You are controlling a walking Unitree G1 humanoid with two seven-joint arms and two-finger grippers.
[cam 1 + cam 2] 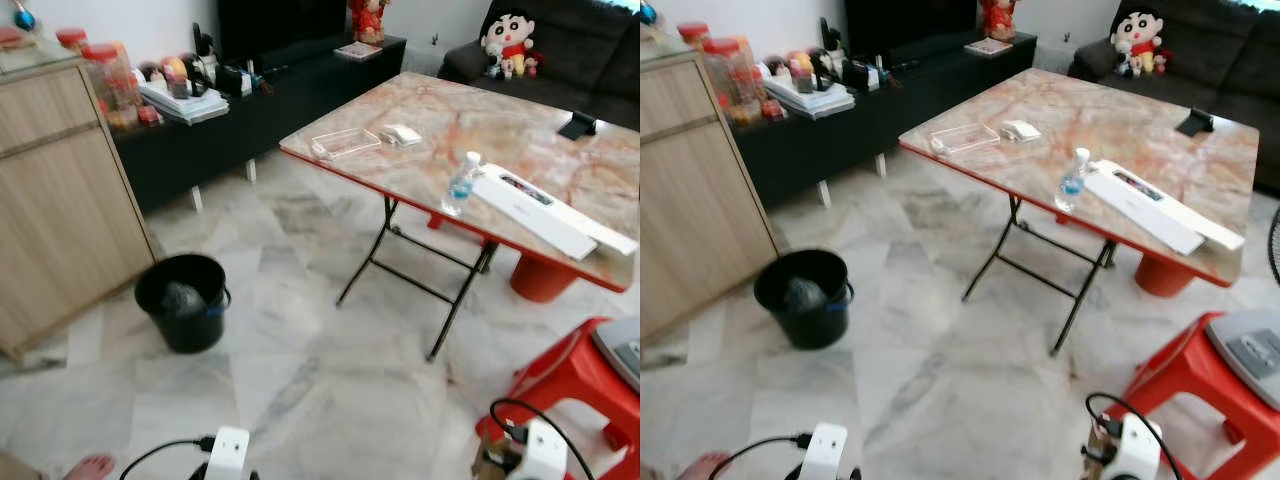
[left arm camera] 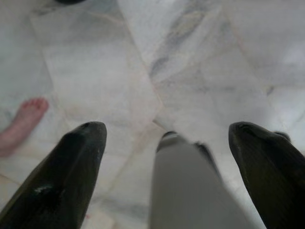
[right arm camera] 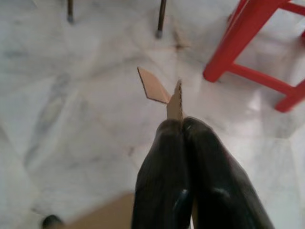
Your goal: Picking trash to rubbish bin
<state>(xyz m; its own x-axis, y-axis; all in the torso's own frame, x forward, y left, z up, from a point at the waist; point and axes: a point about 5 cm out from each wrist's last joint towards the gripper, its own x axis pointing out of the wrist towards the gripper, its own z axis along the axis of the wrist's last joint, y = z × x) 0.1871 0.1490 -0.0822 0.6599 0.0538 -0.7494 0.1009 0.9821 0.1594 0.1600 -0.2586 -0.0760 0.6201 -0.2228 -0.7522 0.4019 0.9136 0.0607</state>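
Pinching a thin scrap of brown cardboard (image 3: 167, 93), your right gripper (image 3: 182, 125) has its two black fingers (image 3: 159, 181) pressed flat together, and the scrap stands out past the tips over the marble floor (image 3: 86, 119). I judge this piece to be very light and rather stiff, but it can bend or slip out sideways, so you hold it well down on the flat part, not on the pointed flap. Your left gripper (image 2: 167, 138) has its fingers wide apart with nothing between them; it hangs low over the floor, near a person's bare foot (image 2: 24, 121). Further out, the black bin (image 1: 184, 300) stands on the floor to your left front, beside the wooden cabinet (image 1: 60, 200) and well apart from the scrap. To your right front are the folding table (image 1: 500, 150) and, nearer, the red stool (image 1: 570, 385).
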